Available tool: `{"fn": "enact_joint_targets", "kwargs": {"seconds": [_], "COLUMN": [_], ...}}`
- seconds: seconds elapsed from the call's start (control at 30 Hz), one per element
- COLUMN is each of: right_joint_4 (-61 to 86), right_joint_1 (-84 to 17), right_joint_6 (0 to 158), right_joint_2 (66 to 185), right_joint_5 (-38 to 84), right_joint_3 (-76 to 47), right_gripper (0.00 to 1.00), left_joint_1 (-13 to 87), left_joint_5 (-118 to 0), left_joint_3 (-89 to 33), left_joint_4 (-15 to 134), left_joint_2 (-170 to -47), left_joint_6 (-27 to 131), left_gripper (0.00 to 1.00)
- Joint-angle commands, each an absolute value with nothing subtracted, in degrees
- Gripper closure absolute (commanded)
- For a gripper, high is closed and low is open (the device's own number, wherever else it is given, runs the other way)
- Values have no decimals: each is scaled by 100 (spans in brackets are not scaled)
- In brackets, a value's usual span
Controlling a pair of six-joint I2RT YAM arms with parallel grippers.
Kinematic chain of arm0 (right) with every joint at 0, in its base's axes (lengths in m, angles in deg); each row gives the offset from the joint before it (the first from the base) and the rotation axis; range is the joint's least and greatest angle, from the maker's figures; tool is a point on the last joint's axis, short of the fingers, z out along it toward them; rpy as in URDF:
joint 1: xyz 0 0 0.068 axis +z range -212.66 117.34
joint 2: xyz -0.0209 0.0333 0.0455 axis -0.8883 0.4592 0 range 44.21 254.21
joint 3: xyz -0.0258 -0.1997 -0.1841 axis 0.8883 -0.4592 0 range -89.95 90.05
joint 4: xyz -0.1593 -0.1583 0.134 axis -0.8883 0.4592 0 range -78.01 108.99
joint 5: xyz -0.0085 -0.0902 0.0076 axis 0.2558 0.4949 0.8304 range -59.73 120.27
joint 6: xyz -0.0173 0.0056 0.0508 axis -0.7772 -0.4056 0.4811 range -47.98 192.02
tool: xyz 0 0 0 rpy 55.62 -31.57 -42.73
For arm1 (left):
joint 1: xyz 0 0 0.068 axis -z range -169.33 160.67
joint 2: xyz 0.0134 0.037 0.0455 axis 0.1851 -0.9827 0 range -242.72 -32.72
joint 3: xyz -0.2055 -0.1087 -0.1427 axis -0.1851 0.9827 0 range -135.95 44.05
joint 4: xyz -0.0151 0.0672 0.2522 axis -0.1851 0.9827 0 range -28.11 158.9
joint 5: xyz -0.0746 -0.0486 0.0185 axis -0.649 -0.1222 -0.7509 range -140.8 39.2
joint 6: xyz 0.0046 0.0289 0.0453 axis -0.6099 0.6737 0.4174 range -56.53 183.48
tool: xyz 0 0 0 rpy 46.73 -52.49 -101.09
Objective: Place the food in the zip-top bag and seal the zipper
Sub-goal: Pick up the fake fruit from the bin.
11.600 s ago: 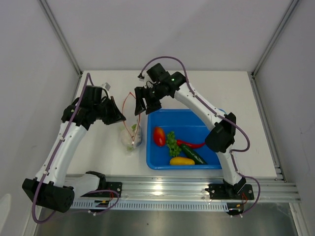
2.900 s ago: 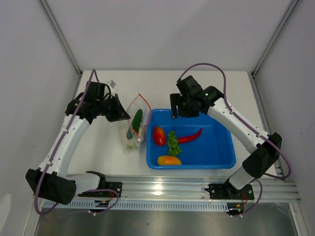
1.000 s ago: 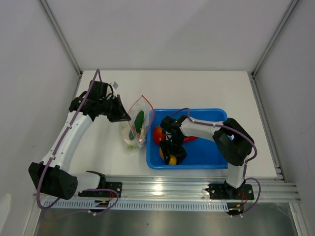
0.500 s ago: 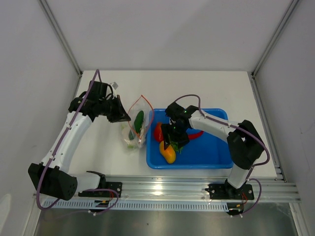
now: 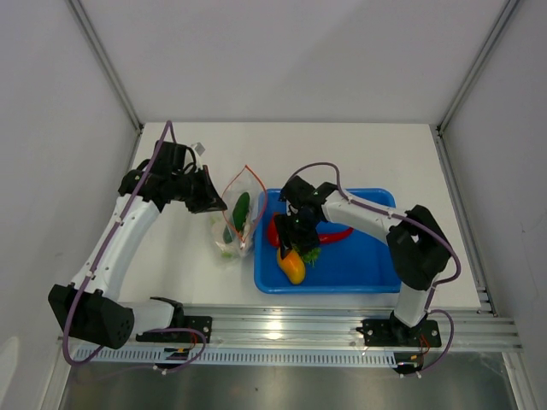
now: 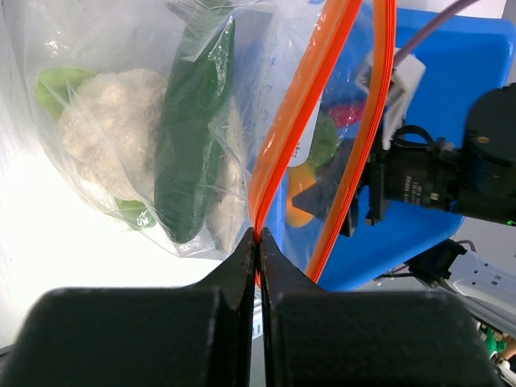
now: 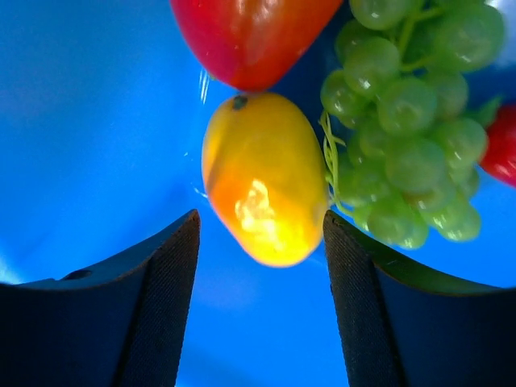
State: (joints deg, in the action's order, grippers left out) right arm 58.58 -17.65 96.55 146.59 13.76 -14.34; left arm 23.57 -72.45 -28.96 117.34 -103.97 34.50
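My left gripper is shut on the orange-red zipper at one corner of the zip-top bag, holding its mouth open. A dark green cucumber and a white cauliflower lie inside the bag. My right gripper hangs open in the blue tray, its fingers either side of the yellow squash without touching it. The red tomato, green grapes and red chili lie close by.
The blue tray stands right of the bag, its left wall almost against the bag. The right arm's elbow rises over the tray's right end. Grey walls enclose the white table on both sides.
The right gripper has come down into the tray to the squash, and the squash has shifted slightly. The left gripper and the bag have stayed still.
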Motion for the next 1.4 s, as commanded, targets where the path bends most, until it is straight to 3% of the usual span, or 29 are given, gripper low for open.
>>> {"fn": "enact_joint_targets", "kwargs": {"seconds": [0.0,0.37,0.6,0.77,1.07,1.27,1.37], "right_joint_4": [5611,5338,5400,5391,5382,5689,5962], "right_joint_1": [-1652,-1520,-1476,-1397,-1406,-1564,-1757], "right_joint_6": [9522,9373,9250,9232,9355,9504,9505], "right_joint_2": [14888,15248,15354,15319,14924,14240,13967], "right_joint_5": [1243,1225,1129,1146,1542,1814,1981], "right_joint_3": [-1287,-1586,-1630,-1753,-1771,-1437,-1033], "right_gripper": [36,46,29,26,52,89,100], "left_joint_1": [2367,2367,2359,2359,2359,2359,2359], "left_joint_5": [-7365,-7330,-7304,-7303,-7286,-7277,-7312], "left_joint_3": [-2907,-2758,-2775,-2696,-2661,-2652,-2679], "left_joint_4": [11674,11674,11665,11639,11665,11665,11665], "left_joint_2": [-10251,-10242,-10216,-10163,-10102,-10084,-10128], "left_joint_6": [3465,3412,3377,3324,3289,3289,3289], "left_gripper": [99,99,99,99,99,99,100]}}
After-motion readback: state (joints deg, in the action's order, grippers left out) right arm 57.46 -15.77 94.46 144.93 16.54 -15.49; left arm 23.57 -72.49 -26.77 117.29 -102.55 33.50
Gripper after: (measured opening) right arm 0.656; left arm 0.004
